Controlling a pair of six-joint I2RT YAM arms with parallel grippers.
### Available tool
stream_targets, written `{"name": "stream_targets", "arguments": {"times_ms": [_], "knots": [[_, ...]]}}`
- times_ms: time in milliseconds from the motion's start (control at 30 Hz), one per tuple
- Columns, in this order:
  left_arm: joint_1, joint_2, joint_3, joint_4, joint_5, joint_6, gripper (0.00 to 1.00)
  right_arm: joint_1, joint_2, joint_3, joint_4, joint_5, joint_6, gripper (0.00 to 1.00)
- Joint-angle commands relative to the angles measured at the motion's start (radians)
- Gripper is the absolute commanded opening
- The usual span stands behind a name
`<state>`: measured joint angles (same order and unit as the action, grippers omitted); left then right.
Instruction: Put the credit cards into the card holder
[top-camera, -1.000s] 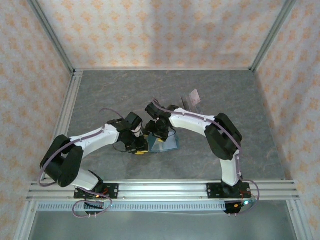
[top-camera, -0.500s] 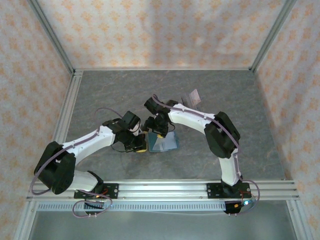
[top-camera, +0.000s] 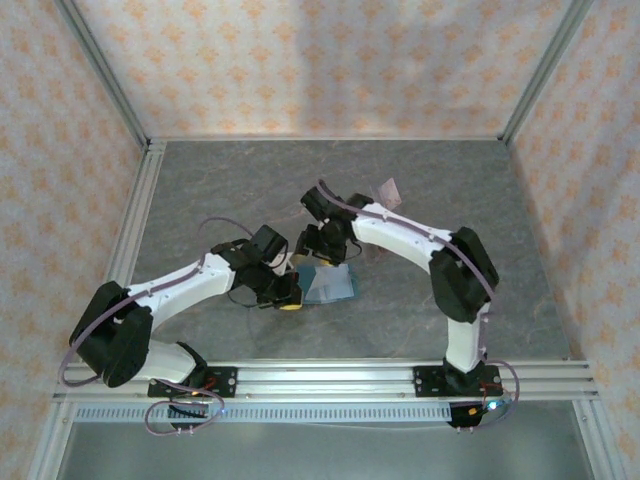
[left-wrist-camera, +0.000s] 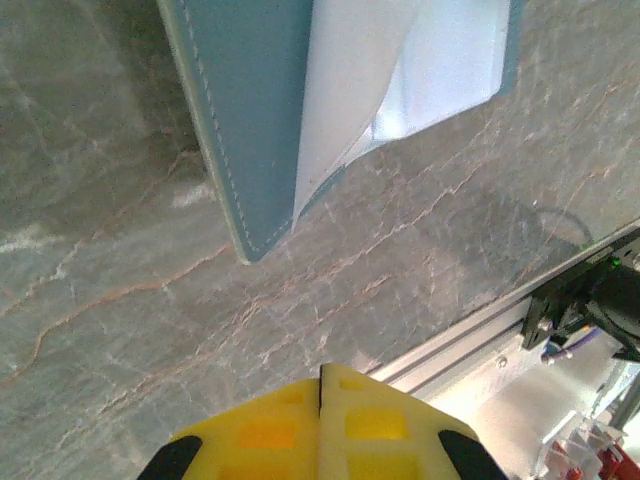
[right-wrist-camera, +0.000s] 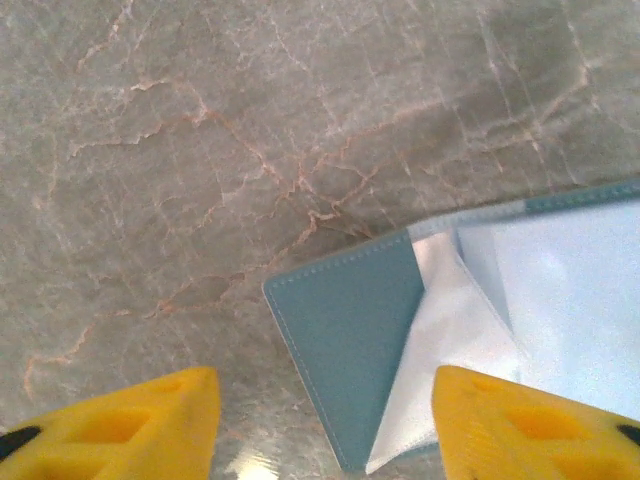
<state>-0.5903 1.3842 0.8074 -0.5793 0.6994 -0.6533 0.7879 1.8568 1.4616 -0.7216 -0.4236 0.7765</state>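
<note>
Grey tabletop is being occupied by the unfolded card holder (top-camera: 330, 284), and the credit cards (top-camera: 391, 189) are being presented well beyond its far-right corner, nearer the spread right gripper (top-camera: 318, 257) than the closed, empty left gripper (top-camera: 288, 298).

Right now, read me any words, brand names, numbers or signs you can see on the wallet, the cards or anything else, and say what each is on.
No text here can be read.
On the card holder: plain teal cover, pale pockets and stitching, no lettering.
On the pinkish card at the far side of the table: any print is too small to read.
On the wallpaper: an orange pattern, no words.
</note>
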Motion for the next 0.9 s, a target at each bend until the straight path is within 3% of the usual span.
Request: {"name": "stream_targets", "arguments": {"times_ms": [0,267,533,867], "knots": [[0.0,0.016,0.03,0.019,0.025,0.024,0.0,0.037,-0.066,-0.107,0.097,-0.025,0.058,0.65],[0.001,0.004,0.021,0.006,0.022,0.032,0.0,0.086,-0.047,-0.195,0.223,-0.029,0.145,0.74],[0.038,-0.044,-0.009,-0.016,0.015,0.03,0.0,0.091,-0.043,-0.229,0.201,0.019,0.197,0.76],[0.097,-0.061,-0.033,-0.013,0.04,0.034,0.0,0.103,-0.034,-0.241,0.2,-0.024,0.178,0.8]]}}
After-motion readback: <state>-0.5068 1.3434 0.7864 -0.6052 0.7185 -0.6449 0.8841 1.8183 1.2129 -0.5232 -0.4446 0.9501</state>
